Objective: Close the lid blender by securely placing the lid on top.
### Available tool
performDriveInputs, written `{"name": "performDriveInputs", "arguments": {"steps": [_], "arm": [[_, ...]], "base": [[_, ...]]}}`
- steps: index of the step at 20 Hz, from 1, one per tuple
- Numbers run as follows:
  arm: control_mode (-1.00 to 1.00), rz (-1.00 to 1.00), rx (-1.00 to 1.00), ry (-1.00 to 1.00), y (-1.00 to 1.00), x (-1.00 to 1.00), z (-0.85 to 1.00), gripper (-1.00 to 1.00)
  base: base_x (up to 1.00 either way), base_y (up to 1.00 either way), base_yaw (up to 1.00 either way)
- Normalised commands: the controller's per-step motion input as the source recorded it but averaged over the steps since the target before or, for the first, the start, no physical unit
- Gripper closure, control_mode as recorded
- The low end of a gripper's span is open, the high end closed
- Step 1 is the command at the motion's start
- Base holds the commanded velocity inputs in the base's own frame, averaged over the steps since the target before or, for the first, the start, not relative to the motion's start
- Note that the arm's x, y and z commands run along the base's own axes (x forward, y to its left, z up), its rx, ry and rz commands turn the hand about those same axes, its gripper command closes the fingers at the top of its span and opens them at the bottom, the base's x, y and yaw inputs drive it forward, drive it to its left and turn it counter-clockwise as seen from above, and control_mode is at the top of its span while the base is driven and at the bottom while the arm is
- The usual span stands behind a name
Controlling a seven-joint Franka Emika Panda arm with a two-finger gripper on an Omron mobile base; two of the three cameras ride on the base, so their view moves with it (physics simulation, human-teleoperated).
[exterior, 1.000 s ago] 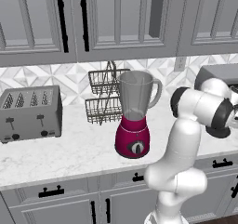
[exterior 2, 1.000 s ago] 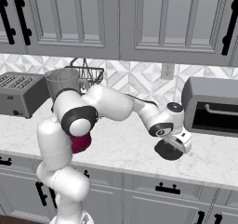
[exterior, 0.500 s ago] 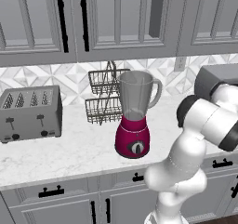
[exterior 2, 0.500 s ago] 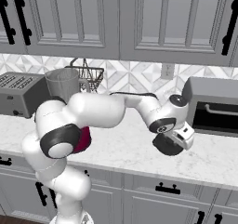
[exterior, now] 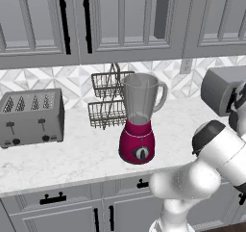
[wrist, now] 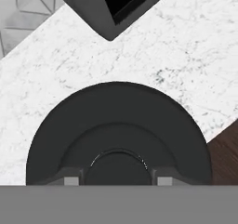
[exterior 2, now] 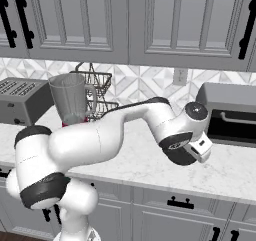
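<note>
A flat round black lid (wrist: pixel 118 130) (raised centre knob) is gripped by the closed gripper (wrist: pixel 118 179), held above the marble counter (wrist: pixel 195 56) with the arm stretched right.

Counter: white marble worktop (exterior: pixel 72 154) before me.
Backsplash: pale tiles (exterior 2: pixel 145 82) in a diamond pattern, outlet (exterior 2: pixel 179 76) on the right.
Upper cabinets: grey panelled doors (exterior: pixel 120 19), black handles.
Lower cabinets: grey drawers (exterior 2: pixel 175 200), black pulls.
Floor: dark wood (wrist: pixel 228 158).
</note>
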Motion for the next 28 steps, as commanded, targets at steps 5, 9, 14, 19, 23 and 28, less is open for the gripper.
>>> {"name": "performDriveInputs", "arguments": {"steps": [5, 9, 14, 19, 23, 28], "arm": [[-1.00, -0.04, 0.00, -0.16, 0.71, -0.32, 0.95, 1.00], [-1.00, -0.01, 0.00, -0.09, 0.92, -0.26, 0.85, 1.00], [-1.00, 0.00, 0.00, -0.02, 0.84, -0.22, 0.89, 1.00], [-1.00, 0.00, 0.00, -0.01, 0.78, -0.15, 0.86, 1.00], [-1.00, 0.00, 0.01, -0.02, 0.61, -0.32, 0.74, 1.00], [-1.00, 0.00, 0.04, -0.01, 0.59, -0.43, 0.54, 1.00]], "base": [[0.00, 0.00, 0.00], [0.00, 0.00, 0.00], [0.00, 0.00, 0.00], [0.00, 0.00, 0.00], [0.00, 0.00, 0.00], [0.00, 0.00, 0.00]]}}
